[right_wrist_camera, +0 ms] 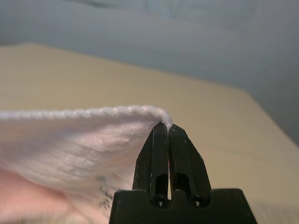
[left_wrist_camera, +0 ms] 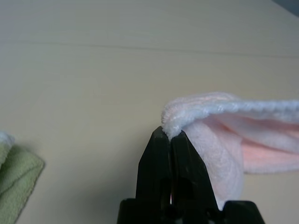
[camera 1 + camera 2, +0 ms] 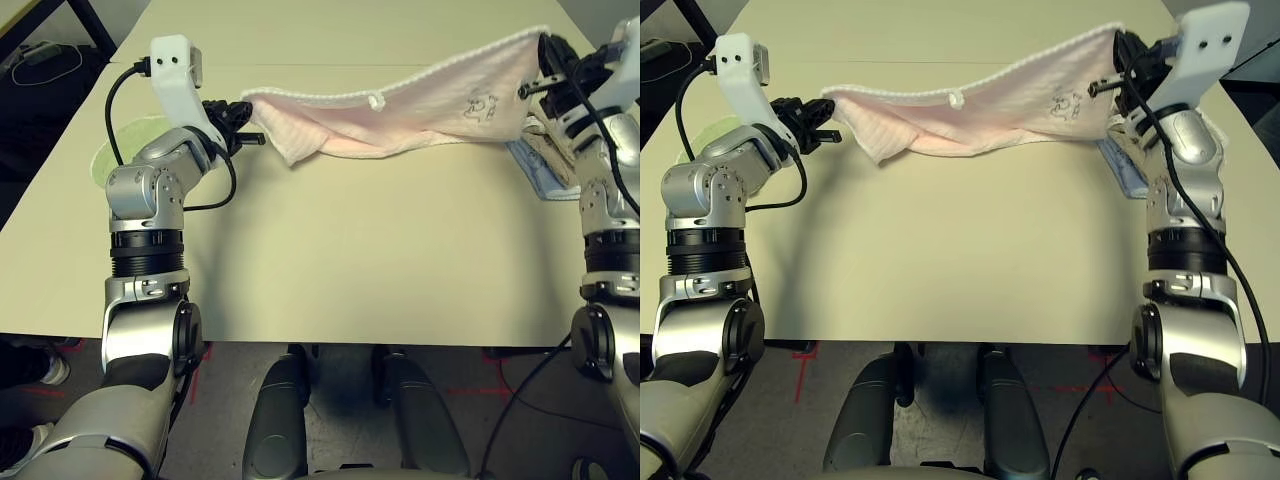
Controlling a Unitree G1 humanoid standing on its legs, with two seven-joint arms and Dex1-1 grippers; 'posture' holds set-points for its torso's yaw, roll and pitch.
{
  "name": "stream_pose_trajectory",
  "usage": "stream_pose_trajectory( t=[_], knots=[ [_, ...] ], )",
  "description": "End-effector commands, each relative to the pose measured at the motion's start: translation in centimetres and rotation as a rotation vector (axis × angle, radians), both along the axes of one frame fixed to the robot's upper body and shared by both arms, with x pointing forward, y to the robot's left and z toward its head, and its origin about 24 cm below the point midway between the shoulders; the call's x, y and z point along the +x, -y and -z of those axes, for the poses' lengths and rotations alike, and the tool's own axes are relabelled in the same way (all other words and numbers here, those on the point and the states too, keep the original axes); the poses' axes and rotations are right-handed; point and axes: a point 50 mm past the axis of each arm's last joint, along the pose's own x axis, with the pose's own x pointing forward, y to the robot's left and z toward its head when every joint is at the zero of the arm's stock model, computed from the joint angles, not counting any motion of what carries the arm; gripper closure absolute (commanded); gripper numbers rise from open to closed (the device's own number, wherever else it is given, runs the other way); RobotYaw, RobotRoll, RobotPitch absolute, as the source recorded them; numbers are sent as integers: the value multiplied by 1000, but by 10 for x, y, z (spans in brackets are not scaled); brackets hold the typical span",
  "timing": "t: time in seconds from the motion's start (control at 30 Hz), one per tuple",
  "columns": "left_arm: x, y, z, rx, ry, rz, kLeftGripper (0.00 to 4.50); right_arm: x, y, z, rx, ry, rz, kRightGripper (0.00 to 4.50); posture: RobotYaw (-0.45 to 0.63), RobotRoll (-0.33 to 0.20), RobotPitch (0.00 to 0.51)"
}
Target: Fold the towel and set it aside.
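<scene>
The towel (image 3: pixel 400 105) was held stretched above the table (image 3: pixel 350 250), sagging in the middle. One corner was pinched in the clenched left gripper (image 2: pixel 169 133), the opposite corner in the clenched right gripper (image 1: pixel 167 126). The small dark writing (image 3: pixel 1068 103) was too small to be read. A green towel (image 3: pixel 115 145) was largely hidden behind the left arm, and a folded cloth (image 3: pixel 545 165) was partly covered by the right arm.
</scene>
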Motion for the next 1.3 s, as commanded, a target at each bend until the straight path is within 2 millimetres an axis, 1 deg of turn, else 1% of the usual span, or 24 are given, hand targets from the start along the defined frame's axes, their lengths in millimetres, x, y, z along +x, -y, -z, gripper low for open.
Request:
stream_pose_trajectory(
  t=[0.03, 0.2, 0.3, 0.4, 0.53, 0.73, 0.87, 1.1, 1.2, 1.3],
  knots=[
    [-5, -8, 13, 38, -57, 10, 4478, -9, 8, 5, 18, -80, -39, 4500, 16, 0, 263],
    [-12, -14, 22, 80, -105, 72, 4478, -25, 1, 21, 31, -252, -189, 4500, 5, 0, 274],
    [-18, -17, 25, 96, -131, 116, 4478, -36, -1, 23, 34, -307, -251, 4500, 4, 0, 280],
    [-19, -22, 23, 101, -129, 104, 4478, -41, 3, 21, 37, -325, -258, 4500, 4, 0, 283],
    [-15, -22, 19, 94, -110, 82, 4478, -34, 12, 22, 35, -323, -216, 4500, 10, 0, 283],
    [-16, -18, 22, 90, -114, 82, 4478, -28, 5, 18, 35, -303, -222, 4500, -9, 0, 286],
    [-16, -16, 24, 85, -120, 85, 4478, -28, 1, 18, 39, -293, -233, 4500, -17, 0, 284],
    [-17, -14, 25, 77, -123, 87, 4478, -27, -2, 14, 37, -283, -236, 4500, -21, 0, 285],
    [-16, -14, 24, 75, -118, 78, 4478, -26, -2, 12, 32, -279, -237, 4500, -17, 0, 287],
    [-14, -16, 19, 75, -101, 61, 4478, -22, -3, 7, 25, -262, -233, 4500, -11, 0, 286]
  ],
)
